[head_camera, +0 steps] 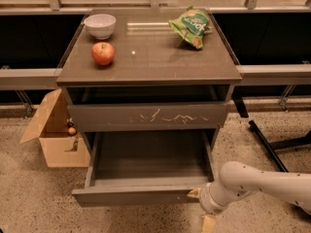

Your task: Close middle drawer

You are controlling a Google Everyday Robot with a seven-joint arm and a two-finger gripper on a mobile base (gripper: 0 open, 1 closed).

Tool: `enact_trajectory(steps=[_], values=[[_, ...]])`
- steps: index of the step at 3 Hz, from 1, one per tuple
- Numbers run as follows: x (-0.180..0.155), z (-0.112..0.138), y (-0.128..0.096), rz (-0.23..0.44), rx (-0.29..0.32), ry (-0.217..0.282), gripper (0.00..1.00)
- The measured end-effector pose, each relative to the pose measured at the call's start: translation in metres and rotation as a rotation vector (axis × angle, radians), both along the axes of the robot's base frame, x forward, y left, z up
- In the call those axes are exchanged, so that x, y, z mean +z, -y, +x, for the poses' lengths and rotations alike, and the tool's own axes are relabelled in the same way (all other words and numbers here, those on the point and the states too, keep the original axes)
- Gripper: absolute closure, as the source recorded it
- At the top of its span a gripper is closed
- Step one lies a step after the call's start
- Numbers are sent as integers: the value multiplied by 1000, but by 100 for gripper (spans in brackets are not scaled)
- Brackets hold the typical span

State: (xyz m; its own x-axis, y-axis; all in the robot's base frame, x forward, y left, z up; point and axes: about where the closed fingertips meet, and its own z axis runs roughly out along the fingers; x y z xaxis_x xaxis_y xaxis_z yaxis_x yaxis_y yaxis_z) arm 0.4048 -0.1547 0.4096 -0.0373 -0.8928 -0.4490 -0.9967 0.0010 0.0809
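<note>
The middle drawer (136, 196) stands pulled far out of the grey cabinet (146, 72), and its grey inner tray (150, 159) looks bare. Its plain dark-grey front panel faces me, low in the view. Above it is the drawer front with whitish scratches (146, 116), slightly out. My gripper (201, 205), on the white arm coming in from the right, is at the right end of the middle drawer's front panel, touching or very near it.
On the cabinet top are a white bowl (100, 25), a red apple (103, 53) and a green chip bag (190, 25). An open cardboard box (54, 135) stands on the floor to the left. Black stand legs (272, 147) lie to the right.
</note>
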Motion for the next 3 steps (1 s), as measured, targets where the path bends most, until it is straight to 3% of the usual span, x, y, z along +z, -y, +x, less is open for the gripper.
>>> enact_trajectory(steps=[1,2,3], values=[[-1,27,4,46,14,21,0],[-1,27,4,46,14,21,0],[-2,31,2,20,30,46,18]])
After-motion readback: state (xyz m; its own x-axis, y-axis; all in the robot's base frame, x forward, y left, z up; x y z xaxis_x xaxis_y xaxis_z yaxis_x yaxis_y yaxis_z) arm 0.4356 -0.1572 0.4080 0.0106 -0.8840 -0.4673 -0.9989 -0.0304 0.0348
